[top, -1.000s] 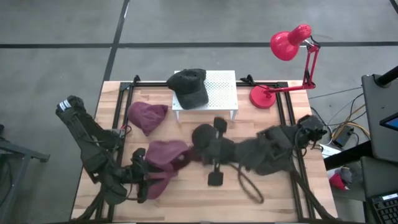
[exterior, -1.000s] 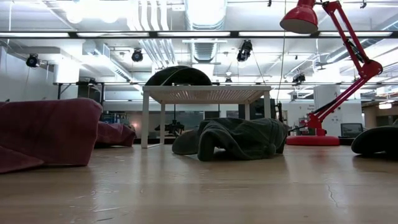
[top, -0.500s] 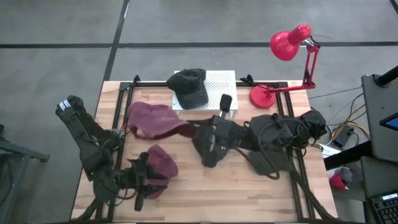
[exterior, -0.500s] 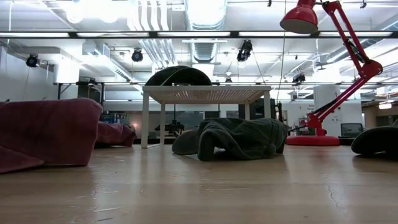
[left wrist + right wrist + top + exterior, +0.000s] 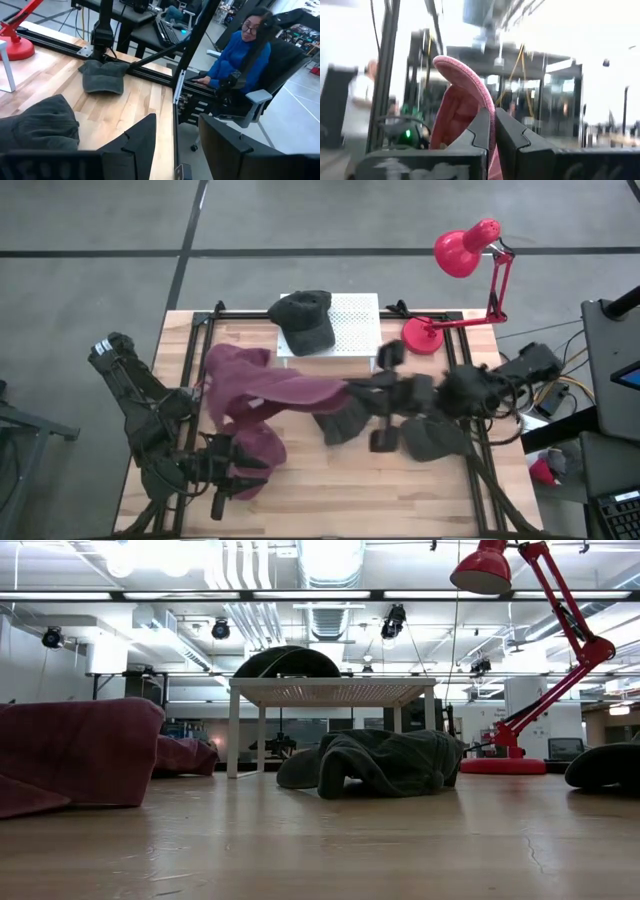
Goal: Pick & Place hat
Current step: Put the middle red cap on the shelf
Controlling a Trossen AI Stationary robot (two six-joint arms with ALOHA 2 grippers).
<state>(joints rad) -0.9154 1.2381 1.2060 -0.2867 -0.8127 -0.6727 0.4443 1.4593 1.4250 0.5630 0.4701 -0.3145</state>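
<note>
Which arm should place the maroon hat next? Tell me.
The right. Its gripper is already shut on the maroon hat, holding it up over the table. The left gripper is open and empty at the table's near left corner.

no readable text, views perhaps too blurred

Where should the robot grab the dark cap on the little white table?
Probably the brim of the dark cap: it is thin and flat and points toward the arms, while the crown is round. Come from the front, low and level. The left pincer, open at the front left, is free; the right pincer is shut on the maroon hat.
</note>
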